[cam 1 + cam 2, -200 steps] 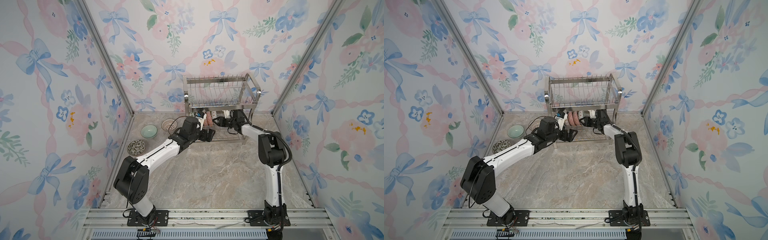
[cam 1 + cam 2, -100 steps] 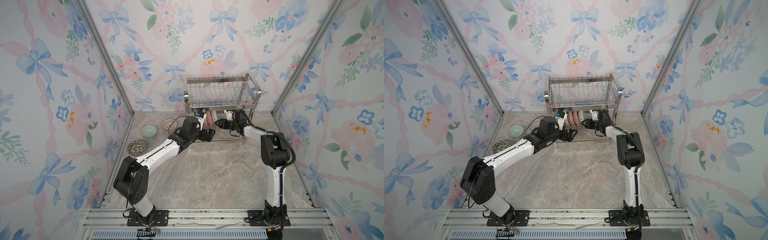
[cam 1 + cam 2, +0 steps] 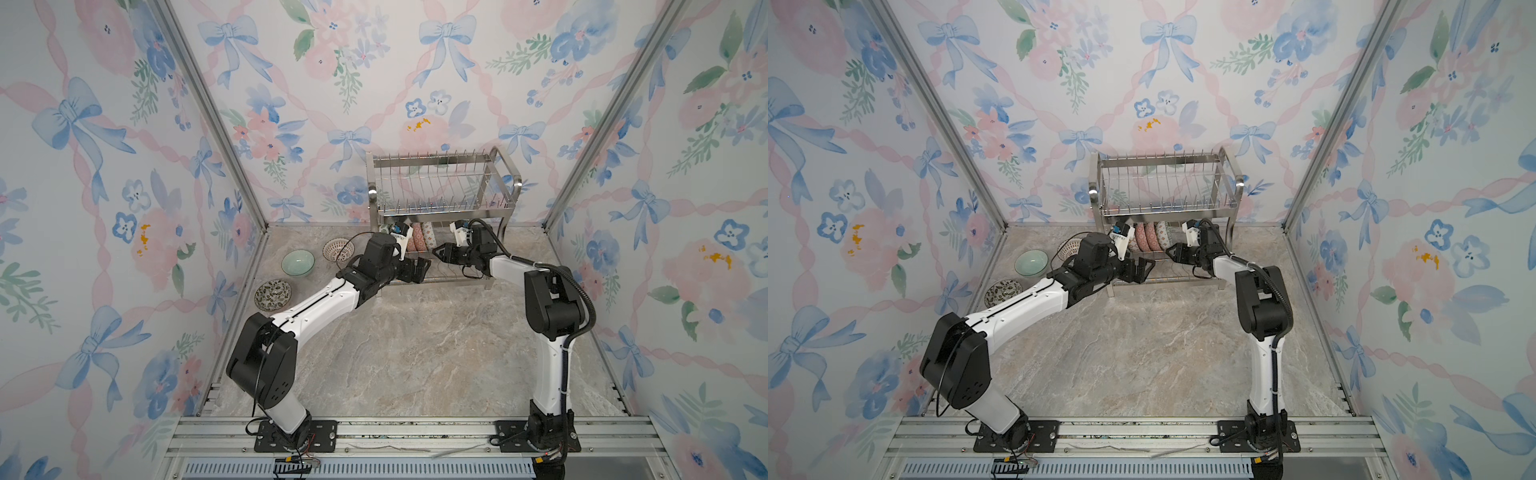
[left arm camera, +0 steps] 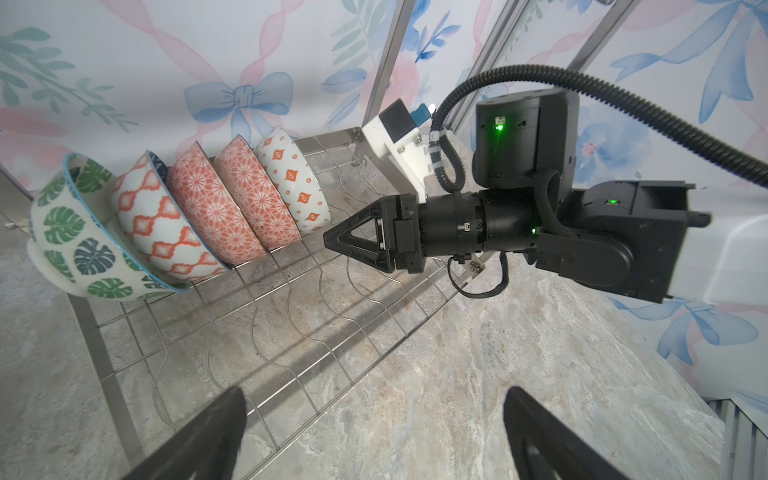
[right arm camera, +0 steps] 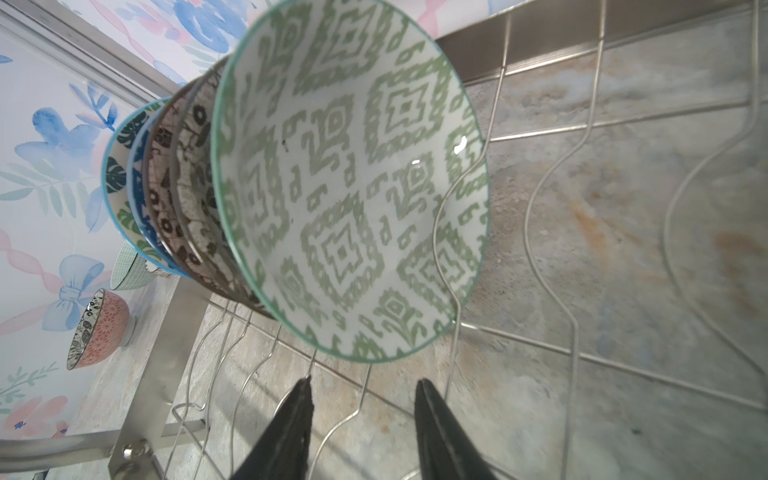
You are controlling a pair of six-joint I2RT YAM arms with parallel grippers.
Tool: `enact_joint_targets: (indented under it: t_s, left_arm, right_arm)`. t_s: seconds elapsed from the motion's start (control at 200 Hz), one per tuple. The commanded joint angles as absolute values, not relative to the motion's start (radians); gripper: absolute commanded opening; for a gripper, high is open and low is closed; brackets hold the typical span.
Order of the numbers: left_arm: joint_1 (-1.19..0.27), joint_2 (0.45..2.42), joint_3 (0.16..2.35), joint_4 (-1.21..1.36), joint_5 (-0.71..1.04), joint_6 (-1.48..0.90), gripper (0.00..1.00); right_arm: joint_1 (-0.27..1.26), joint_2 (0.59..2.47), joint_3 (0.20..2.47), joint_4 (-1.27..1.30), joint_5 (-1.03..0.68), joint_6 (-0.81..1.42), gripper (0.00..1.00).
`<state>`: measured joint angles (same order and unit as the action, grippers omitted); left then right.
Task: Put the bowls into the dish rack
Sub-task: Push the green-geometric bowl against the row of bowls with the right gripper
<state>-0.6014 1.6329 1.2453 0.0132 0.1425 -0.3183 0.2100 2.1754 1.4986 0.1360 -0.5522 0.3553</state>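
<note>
At the near edge, both arm bases are bolted to an aluminium rail, and the marble-patterned table stretches away from it.

On the left side of the table, three bowls sit upright and apart from one another. The dark floral bowl is nearest, the pale green bowl is just beyond it, and a white bowl with a red lattice inside is farthest, close to the rack's left leg.

The left gripper hovers at the near side of the rack's lower tier. Its jaws are spread wide and hold nothing, and its own wrist view shows only wire shelf and table between them.

Slightly farther in and to the right, the right gripper points left along that tier. Its jaws are a small way apart and hold nothing. In its wrist view the fingertips stop just short of the green geometric bowl without touching it.

The dish rack stands against the far wall. A row of five bowls stands on edge on the left part of its lower tier, each leaning on the next. The green-leaf bowl is at the left end and the green geometric bowl at the right end, next to the right gripper.
</note>
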Motion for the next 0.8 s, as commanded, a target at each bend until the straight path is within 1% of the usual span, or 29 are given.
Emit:
enact_joint_targets:
  t_s: [0.0,0.28,0.795]
  left_arm:
    - [-0.594,1.595,1.238,0.022,0.148,-0.325,0.98]
    - [-0.594,1.591,1.236,0.022,0.143,-0.328,0.98]
    - [-0.594,1.572,1.226,0.021,0.123,-0.334,0.98]
  right_arm:
    - [0.203,2.091,1.455,0.178,-0.546,0.372,0.44]
    - [0.215,2.017,1.353,0.221,-0.531,0.387,0.44]
    - [0.246,1.882,1.198,0.249,-0.496,0.383,0.51]
